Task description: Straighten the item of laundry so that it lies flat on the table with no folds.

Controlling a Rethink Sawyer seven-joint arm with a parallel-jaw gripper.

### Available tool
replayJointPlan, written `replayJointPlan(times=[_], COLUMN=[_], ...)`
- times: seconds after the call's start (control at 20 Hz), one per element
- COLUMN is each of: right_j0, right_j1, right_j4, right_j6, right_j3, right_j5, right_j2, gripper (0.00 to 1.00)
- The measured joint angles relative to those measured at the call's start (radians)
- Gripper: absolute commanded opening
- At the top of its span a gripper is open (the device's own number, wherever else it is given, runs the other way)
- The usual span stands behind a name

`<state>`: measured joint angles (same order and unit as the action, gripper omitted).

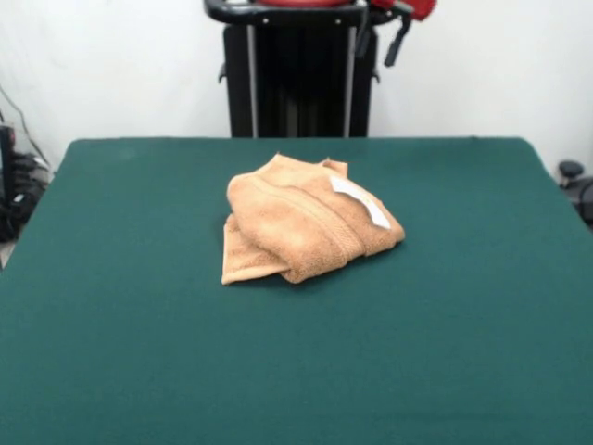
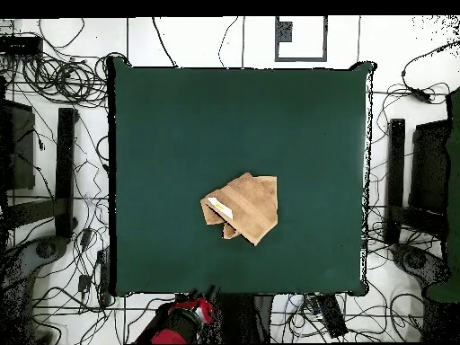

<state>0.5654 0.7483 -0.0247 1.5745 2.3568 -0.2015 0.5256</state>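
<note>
Towel bunched mid-table, arm moving

Table (image 1: pixel 111 352) of dark green felt carries the orange-tan hand towel (image 1: pixel 306 227) folded over itself near its middle, white tag (image 1: pixel 361 200) on top. A pinch through stacked layers would likely drag the whole bundle rather than unfold it. The gripper (image 2: pixel 199 305) sits off the table edge, touching nothing; it is spread open.

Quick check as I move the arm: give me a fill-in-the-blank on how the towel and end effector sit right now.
1. The towel lies ____ in layers, not flat.
2. Its white tag faces ____.
3. The table top is dark ____.
4. The end effector is drawn back off the table's edge, ____ the towel.

Missing words: folded; up; green; apart from
</note>
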Motion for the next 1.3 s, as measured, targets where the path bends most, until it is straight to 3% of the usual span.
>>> replayJointPlan(times=[0.45, 1.3], right_j0=[0.075, 0.094], right_j1=[-0.134, -0.235], right_j4=[0.111, 0.154], right_j6=[0.000, 0.000], right_j3=[0.001, 0.002], right_j5=[-0.114, -0.145], right_j2=[-0.001, 0.035], gripper=[1.00, 1.00])
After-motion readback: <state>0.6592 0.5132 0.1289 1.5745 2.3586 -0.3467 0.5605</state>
